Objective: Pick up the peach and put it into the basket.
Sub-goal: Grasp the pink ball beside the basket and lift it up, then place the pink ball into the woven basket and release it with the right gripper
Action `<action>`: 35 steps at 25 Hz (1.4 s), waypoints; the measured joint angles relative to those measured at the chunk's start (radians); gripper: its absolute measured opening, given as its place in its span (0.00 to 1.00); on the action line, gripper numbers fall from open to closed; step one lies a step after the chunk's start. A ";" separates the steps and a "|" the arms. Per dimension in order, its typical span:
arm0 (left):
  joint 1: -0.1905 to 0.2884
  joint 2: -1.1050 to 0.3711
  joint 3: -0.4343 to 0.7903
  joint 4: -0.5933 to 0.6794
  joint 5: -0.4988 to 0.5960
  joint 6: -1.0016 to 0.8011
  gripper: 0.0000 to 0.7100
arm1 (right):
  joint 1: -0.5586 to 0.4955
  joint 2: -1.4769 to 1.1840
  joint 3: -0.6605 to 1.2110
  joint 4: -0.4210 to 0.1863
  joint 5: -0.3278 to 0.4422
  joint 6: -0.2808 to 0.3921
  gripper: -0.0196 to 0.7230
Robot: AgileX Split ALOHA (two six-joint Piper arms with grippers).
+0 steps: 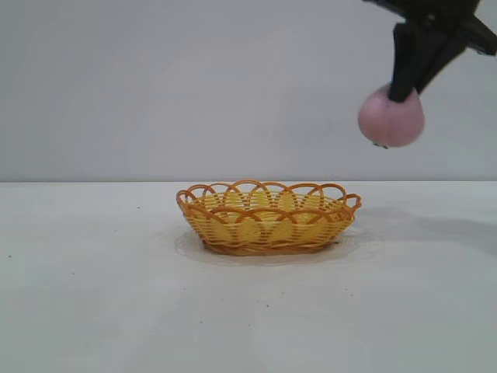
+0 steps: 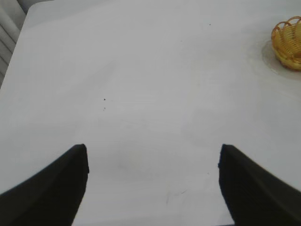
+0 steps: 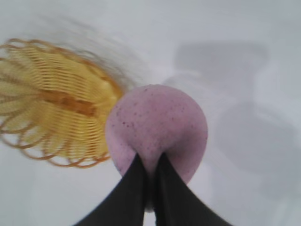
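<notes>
Hanging high at the right of the exterior view, well above the desk [image 1: 93,295]: the peach [image 1: 390,116], pinched at its top by the dark fingers of the right gripper [image 1: 404,92]. Sitting below and off to the left of it, on the desk and apart from it: the basket [image 1: 268,217], yellow weave with an orange looped rim, nothing lying inside.

Showing only in the right wrist view: the speckled pink skin of the peach [image 3: 157,129] filling the middle, the two fingers [image 3: 129,197] of the right gripper [image 3: 149,160] nearly meeting, clamped on a small part of the fruit, with the basket [image 3: 51,101] blurred beneath and to one side, and soft arm shadows falling across the pale surface.

Showing only in the left wrist view: the left gripper [image 2: 153,183], spread wide with nothing between its fingers [image 2: 56,188], hovering over bare desk [image 2: 141,84], and the basket [image 2: 289,42] cut off at the far corner. Not appearing in the exterior view at all: the left arm.

Nothing standing between peach and basket but open air. Stretching out white and matte, with a few tiny dark specks and a faint ring mark around the basket base: the desk. Rising behind it: a plain pale grey wall [image 1: 155,78]. Peeking in at one far corner of the left wrist view: a strip of darker ribbed material [image 2: 7,28], too small for telling what.
</notes>
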 joint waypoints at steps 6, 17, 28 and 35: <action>0.000 0.000 0.000 0.000 0.000 0.000 0.75 | 0.131 0.017 -0.001 0.013 -0.042 -0.030 0.03; 0.000 0.000 0.000 0.000 0.000 0.000 0.75 | 0.260 0.172 -0.001 0.026 -0.200 -0.047 0.03; 0.000 0.000 0.000 0.000 0.000 0.000 0.75 | 0.260 0.200 -0.001 0.024 -0.213 -0.025 0.18; 0.000 0.000 0.000 0.000 0.000 0.000 0.75 | 0.260 0.202 -0.001 0.002 -0.190 -0.021 0.40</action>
